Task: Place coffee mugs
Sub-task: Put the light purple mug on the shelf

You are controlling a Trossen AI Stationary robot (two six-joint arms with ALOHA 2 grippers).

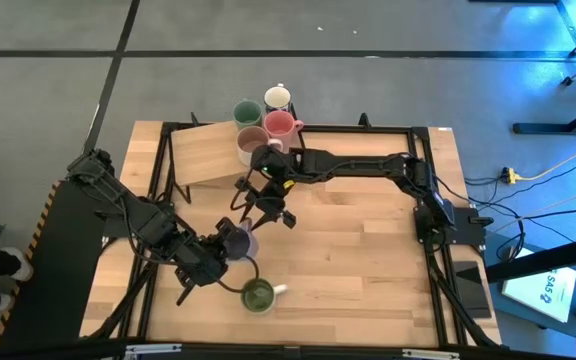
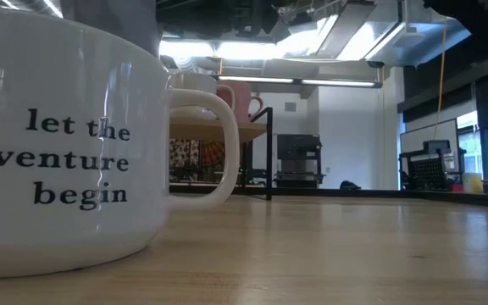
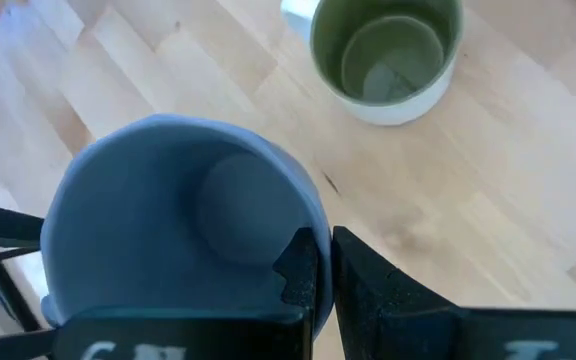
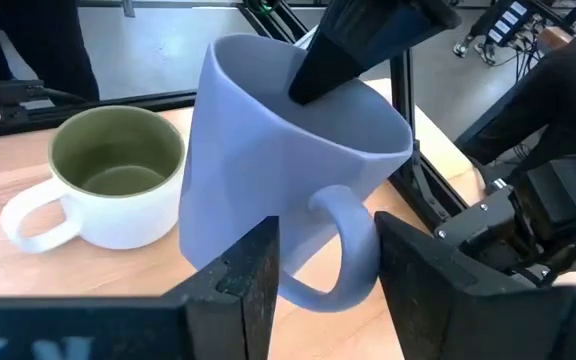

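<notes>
The left gripper (image 3: 323, 270) is pinching the lavender-blue ceramic mug's (image 1: 240, 241) rim — the right gripper (image 4: 326, 262), fingers apart, is reaching around its handle from 12 o'clock.

Both arms are dark, almost black, built from jointed segments with thin black cables along them. The left gripper (image 3: 323, 275) has flat, angular black fingers. The right gripper (image 4: 323, 275) has broad, matte black, block-shaped fingers.

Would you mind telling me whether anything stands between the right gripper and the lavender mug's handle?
Nothing visible does. The right gripper has its open fingers either side of the lavender mug handle, while the left gripper pinches the rim. The green mug stands aside.
</notes>
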